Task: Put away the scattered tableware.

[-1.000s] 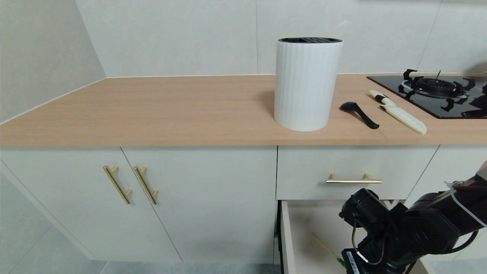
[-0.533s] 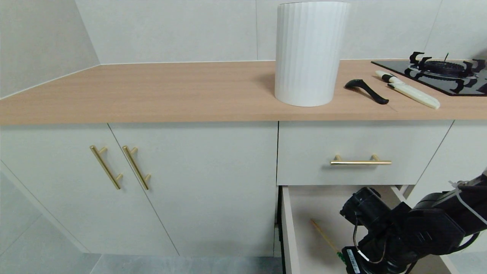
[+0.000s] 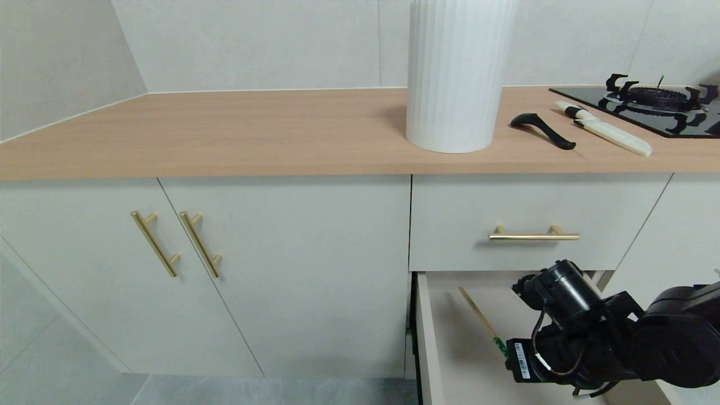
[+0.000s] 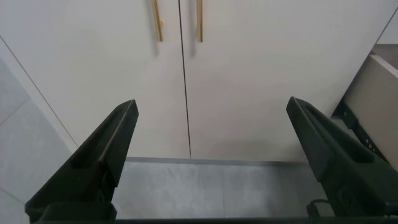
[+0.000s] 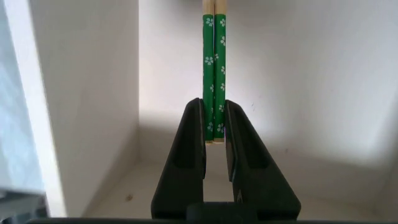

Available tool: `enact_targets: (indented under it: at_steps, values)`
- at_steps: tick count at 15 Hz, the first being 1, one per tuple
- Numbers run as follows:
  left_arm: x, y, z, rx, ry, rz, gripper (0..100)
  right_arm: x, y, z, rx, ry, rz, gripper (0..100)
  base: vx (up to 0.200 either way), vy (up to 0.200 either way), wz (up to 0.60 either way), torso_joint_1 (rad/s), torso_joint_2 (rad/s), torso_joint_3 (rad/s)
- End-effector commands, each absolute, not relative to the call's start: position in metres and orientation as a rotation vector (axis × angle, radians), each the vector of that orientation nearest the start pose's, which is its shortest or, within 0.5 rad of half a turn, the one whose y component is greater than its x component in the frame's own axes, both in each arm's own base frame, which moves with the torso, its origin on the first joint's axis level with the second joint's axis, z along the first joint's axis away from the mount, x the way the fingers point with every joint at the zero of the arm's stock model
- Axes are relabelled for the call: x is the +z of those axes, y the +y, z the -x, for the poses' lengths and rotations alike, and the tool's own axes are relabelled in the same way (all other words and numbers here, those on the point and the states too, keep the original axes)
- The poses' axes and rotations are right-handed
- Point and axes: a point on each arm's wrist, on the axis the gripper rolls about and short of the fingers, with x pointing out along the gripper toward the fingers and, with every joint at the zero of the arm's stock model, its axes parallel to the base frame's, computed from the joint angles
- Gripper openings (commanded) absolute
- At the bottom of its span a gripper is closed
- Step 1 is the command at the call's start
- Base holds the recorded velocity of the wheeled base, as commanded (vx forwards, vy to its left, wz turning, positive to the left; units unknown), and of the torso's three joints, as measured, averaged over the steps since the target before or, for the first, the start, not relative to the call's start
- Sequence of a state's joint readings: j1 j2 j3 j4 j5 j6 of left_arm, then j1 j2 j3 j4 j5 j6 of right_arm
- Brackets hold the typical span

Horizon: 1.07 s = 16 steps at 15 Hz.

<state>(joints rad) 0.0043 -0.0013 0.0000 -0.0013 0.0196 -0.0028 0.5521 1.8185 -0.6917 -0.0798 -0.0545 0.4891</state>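
- The right pincer (image 5: 214, 118) sits at the lower right of the head view, inside the open drawer (image 3: 426, 343). Its jaws are clamped narrow on a pair of chopsticks (image 5: 214, 68), gripping them by the very end of their green patterned part.
- The chopsticks run diagonally up and to the left from the pincer, over the pale drawer floor. Whether their far tips touch that floor cannot be told.
- The left pincer (image 4: 211, 102) is spread wide with nothing in it, facing the closed cupboard doors (image 4: 180, 68).
- A black spoon (image 3: 541, 130) and a knife (image 3: 604, 135) lie on the worktop (image 3: 253, 135) at the upper right, beside a white ribbed holder (image 3: 454, 79). Judging by that, the task is only partly done.
- Risk: the grip is at the extreme end, so the long free length could swing or slip out if the arm jolts.
- Risk: the two sticks are pinched side by side, so they may scissor apart, and one could drop askew.
- Risk: letting go from too high could make them bounce or roll against the drawer wall.
- Risk: a careless lift out could knock the closed drawer front above.
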Motion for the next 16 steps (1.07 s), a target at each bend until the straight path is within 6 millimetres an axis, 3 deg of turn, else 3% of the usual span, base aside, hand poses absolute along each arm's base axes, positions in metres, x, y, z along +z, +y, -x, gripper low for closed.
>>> enact_targets:
  at_steps: [1,3,7,16]
  values:
    - [0.076,0.0,0.023,0.025,-0.002,0.003,100,0.059,0.142,-0.23,0.178,1.129,-0.098,0,0.0,0.0,0.0,0.0,0.0,0.0]
    - [0.076,0.0,0.023,0.025,-0.002,0.003,100,0.031,0.147,-0.237,0.15,1.202,-0.069,0,0.0,0.0,0.0,0.0,0.0,0.0]
    - [0.076,0.0,0.023,0.025,-0.002,0.003,100,0.007,0.151,-0.242,0.142,1.227,-0.055,0,0.0,0.0,0.0,0.0,0.0,0.0]
    - [0.076,0.0,0.023,0.025,-0.002,0.003,100,0.006,0.152,-0.245,0.148,1.201,-0.067,0,0.0,0.0,0.0,0.0,0.0,0.0]
